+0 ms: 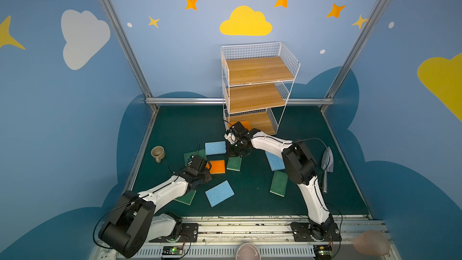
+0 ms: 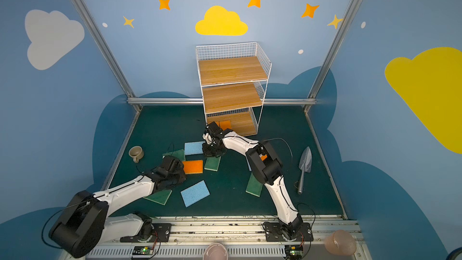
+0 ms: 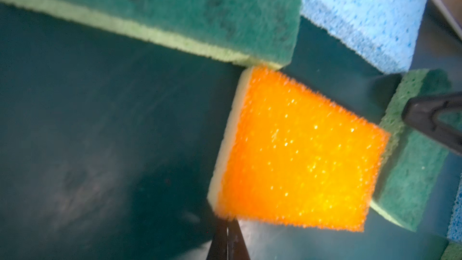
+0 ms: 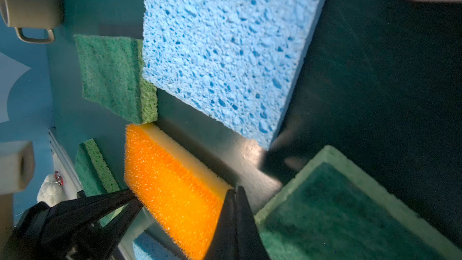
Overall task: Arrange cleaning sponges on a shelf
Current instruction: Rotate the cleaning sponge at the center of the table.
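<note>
An orange sponge (image 1: 217, 166) (image 3: 295, 151) with a yellow underside lies on the green mat among several green and blue sponges. My left gripper (image 3: 227, 223) is shut, its tips against one corner of this sponge. The fuzz hides whether they pinch it. My right gripper (image 4: 235, 190) is shut too, with nothing in it, and its tips sit at the sponge's (image 4: 170, 183) opposite corner beside a green sponge (image 4: 337, 208). The shelf (image 1: 257, 70) stands at the back. Orange sponges (image 2: 225, 124) lie on its bottom tier, and the two upper planks are bare.
A green sponge touches the orange sponge's far corner, and a blue one lies beyond a gap. More sponges lie in front (image 1: 219, 193) and to the right (image 1: 278, 183). A beige cup (image 1: 157, 153) stands at the left. A grey trowel (image 1: 327, 163) lies at the right.
</note>
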